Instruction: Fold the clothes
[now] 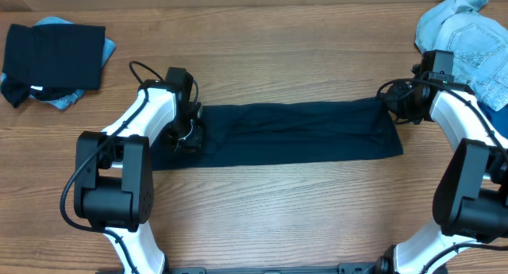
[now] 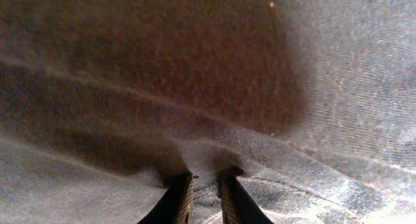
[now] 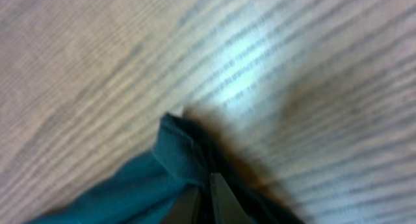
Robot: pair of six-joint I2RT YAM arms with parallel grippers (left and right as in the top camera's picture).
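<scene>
Pinching the shirt (image 3: 170,160) corner, right fingers (image 3: 223,199) show only in wrist view.

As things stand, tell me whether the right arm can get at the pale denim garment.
Probably yes: the denim garment lies right beside the right end effector, nothing between. But it is shut on the navy shirt.

Overhead downward; wrists close on shirt (image 1: 294,131)

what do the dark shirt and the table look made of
Dark shirt: soft matte knit, likely cotton jersey; fine ribs show up close, and it creases limply. Table: wood or wood-look laminate, smooth, slightly glossy; grain lines and a glare patch.
</scene>
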